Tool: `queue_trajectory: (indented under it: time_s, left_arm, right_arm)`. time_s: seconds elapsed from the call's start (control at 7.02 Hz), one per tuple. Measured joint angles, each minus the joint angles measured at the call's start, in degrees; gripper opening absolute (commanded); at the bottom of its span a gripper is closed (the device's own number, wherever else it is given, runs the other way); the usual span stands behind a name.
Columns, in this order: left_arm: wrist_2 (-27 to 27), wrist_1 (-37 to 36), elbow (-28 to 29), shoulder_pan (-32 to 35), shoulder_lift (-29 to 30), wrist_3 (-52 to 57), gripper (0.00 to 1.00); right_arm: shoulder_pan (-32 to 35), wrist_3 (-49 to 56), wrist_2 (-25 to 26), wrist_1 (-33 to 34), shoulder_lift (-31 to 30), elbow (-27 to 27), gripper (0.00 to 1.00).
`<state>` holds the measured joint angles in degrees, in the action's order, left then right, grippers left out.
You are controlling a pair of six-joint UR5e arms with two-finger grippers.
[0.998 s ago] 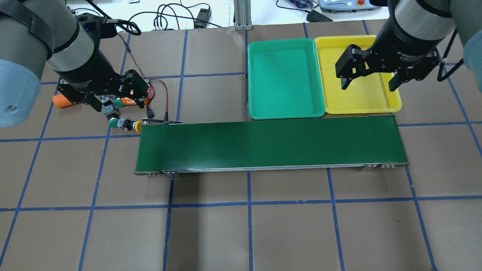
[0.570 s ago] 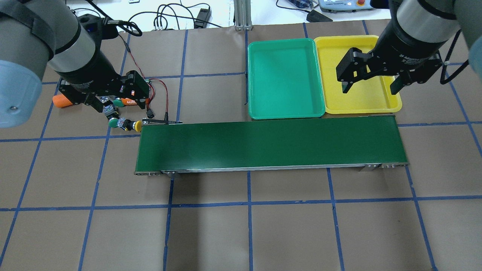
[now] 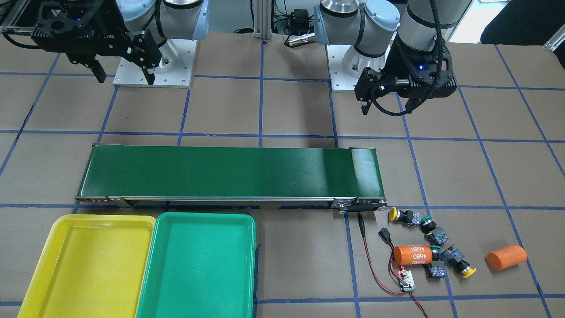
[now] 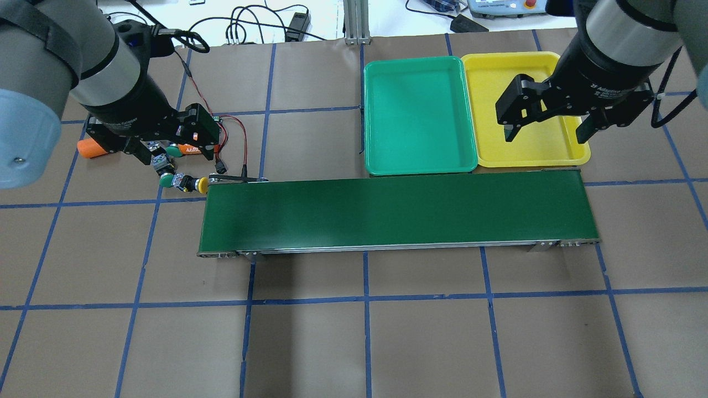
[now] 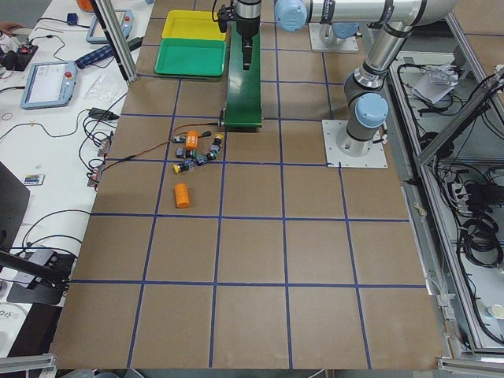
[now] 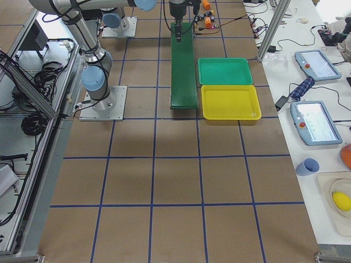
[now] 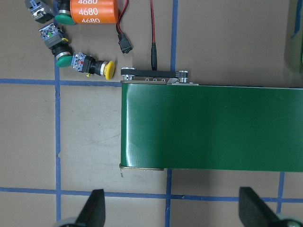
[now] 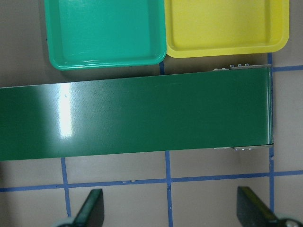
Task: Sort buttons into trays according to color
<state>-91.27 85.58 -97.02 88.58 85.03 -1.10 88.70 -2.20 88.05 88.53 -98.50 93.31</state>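
Observation:
Four buttons lie in a cluster off the conveyor's end: a yellow one (image 3: 394, 214) (image 7: 109, 70), two green ones (image 3: 427, 221) (image 3: 436, 251) and a second yellow one (image 3: 467, 271). My left gripper (image 4: 175, 157) (image 3: 386, 108) is open and empty, high above the conveyor's left end. The green tray (image 4: 417, 116) and the yellow tray (image 4: 531, 149) sit side by side beyond the belt, both empty. My right gripper (image 4: 545, 135) (image 3: 126, 79) is open and empty above the conveyor's right part.
The long dark-green conveyor belt (image 4: 387, 213) runs across the middle. An orange cylinder marked 4680 (image 3: 412, 255) lies among the buttons and another (image 3: 506, 257) further out. A small circuit board (image 3: 406, 280) with red and black wires lies beside them.
My right gripper has shifted a little, still open over the belt. The left arm and the buttons have not moved.

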Motion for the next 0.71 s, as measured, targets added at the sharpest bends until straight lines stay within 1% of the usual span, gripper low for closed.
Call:
queue_trajectory:
  time_s: [0.71]
  left_arm:
    - [-0.21,0.02,-0.53,0.08,-0.28,0.26,1.0]
  right_arm:
    - [-0.01,-0.05,-0.07,-0.28,0.0,0.02,1.0]
